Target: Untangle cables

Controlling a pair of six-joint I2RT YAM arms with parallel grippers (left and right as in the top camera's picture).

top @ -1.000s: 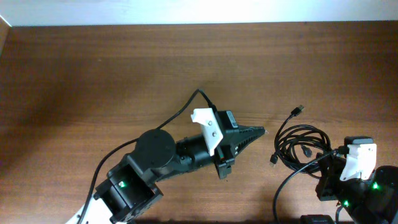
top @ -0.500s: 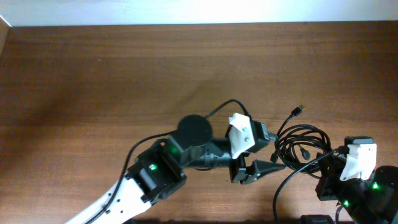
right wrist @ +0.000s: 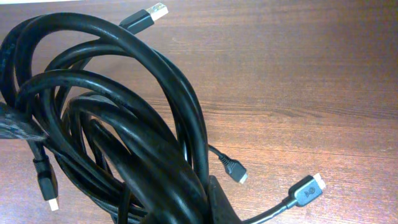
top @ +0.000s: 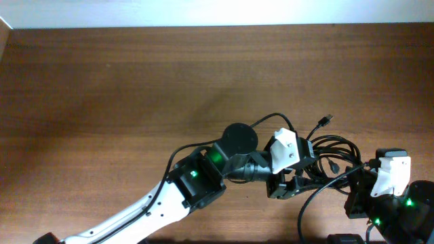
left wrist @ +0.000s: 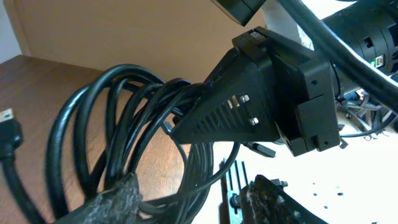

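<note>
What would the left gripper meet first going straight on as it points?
The left gripper would first meet the cables, lying between its open jaws; the right gripper seems just behind, depth unclear.

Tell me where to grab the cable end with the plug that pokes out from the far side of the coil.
Grip the short straight stretch just behind the plug, coming down from above on the far side of the coil. That end sticks out clear of the loops, so a pinch there should catch one strand only.

The cables (right wrist: pixel 149 165) are looping in a thick black bundle over the wooden worktop (right wrist: pixel 311 74), plug ends (right wrist: pixel 308 190) sticking out beside it.
</note>
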